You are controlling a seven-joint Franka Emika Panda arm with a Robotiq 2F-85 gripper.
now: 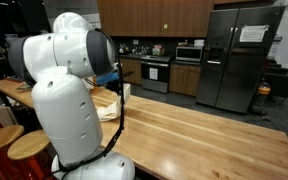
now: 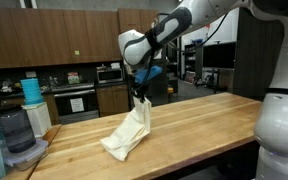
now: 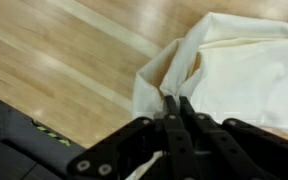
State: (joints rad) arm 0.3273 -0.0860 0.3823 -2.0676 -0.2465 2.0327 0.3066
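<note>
Your claw point(image 2: 139, 98) is clenched on the cloth point(image 2: 130, 132), pinching its top edge, while the lower part rests crumpled on the desk point(image 2: 206, 126).

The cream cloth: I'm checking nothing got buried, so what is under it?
The gripper, shut on the cloth, holds one corner up; the rest lies on the wooden table. Anything beneath those folds is covered and cannot be seen.
</note>
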